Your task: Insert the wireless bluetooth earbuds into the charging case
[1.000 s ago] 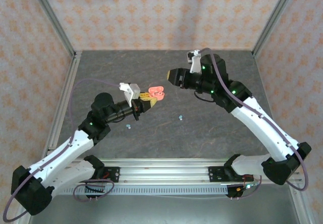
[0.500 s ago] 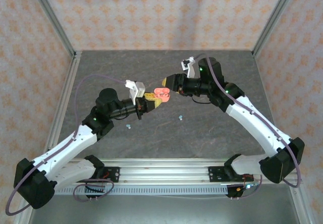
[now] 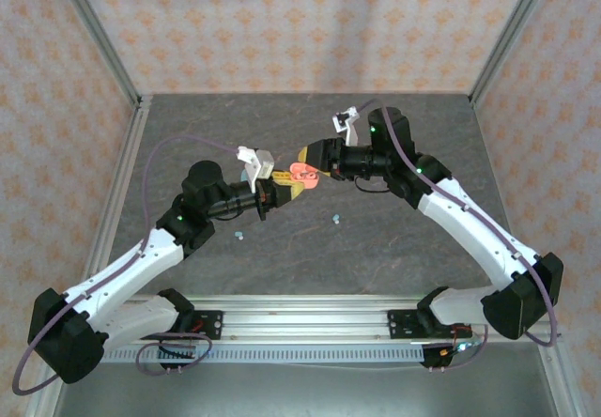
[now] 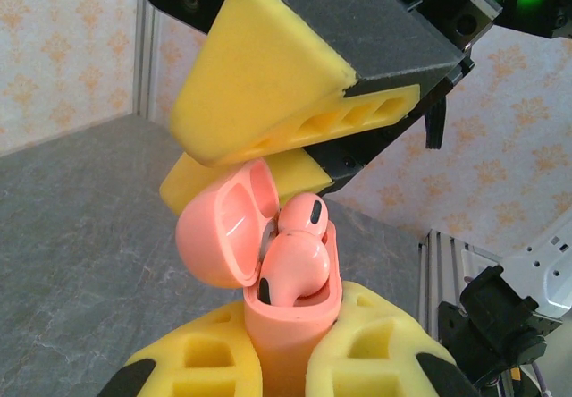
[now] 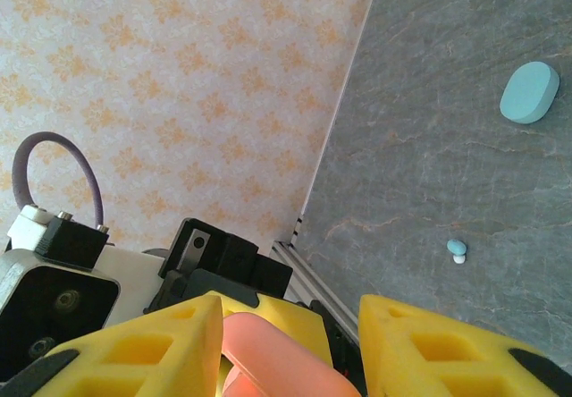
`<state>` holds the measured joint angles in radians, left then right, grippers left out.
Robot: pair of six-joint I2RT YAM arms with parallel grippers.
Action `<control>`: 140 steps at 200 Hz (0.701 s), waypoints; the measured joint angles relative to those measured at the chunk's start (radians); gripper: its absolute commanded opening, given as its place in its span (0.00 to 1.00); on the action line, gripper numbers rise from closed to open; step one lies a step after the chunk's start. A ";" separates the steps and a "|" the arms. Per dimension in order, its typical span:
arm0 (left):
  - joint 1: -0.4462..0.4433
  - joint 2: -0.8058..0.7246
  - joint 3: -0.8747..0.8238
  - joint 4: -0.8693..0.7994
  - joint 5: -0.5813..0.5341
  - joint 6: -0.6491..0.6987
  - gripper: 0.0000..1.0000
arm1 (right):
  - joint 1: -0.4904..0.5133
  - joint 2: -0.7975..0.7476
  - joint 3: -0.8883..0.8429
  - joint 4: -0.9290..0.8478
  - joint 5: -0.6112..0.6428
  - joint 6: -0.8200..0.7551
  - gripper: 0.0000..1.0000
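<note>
A salmon charging case [image 4: 288, 334] stands upright in my left gripper [image 4: 286, 348], which is shut on its lower body. The lid [image 4: 219, 236] hangs open to the left. Two salmon earbuds [image 4: 295, 267] sit in the case, one in front of the other. My right gripper [image 5: 290, 343] is open with the salmon lid [image 5: 281, 361] between its yellow fingers [image 5: 134, 352], close to the left one and apart from the right one. From above, the left gripper [image 3: 286, 190] and the right gripper [image 3: 313, 157] meet at the case [image 3: 302, 174] over the middle of the table.
Two light blue earbuds [image 3: 335, 218] [image 3: 239, 235] lie loose on the grey table [image 3: 394, 248]. A closed light blue case [image 5: 529, 93] and a blue earbud [image 5: 457, 249] lie on the table below. Patterned walls and aluminium posts enclose the table.
The left gripper has carried the salmon case right. The right gripper has come left and down until its fingers straddle the open lid.
</note>
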<state>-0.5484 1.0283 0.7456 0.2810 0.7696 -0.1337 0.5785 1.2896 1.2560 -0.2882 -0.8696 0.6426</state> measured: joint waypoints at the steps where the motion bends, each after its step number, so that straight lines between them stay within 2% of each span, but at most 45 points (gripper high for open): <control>1: 0.000 0.000 0.000 0.000 0.000 0.000 0.00 | 0.000 0.000 0.000 0.000 0.000 0.000 0.44; 140: -0.003 0.000 0.000 0.006 -0.030 0.000 0.00 | -0.003 -0.035 -0.027 0.023 -0.018 -0.035 0.47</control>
<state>-0.5510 1.0283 0.7456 0.2871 0.7399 -0.1337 0.5751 1.2549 1.2285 -0.2649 -0.8879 0.6071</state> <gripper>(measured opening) 0.109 0.468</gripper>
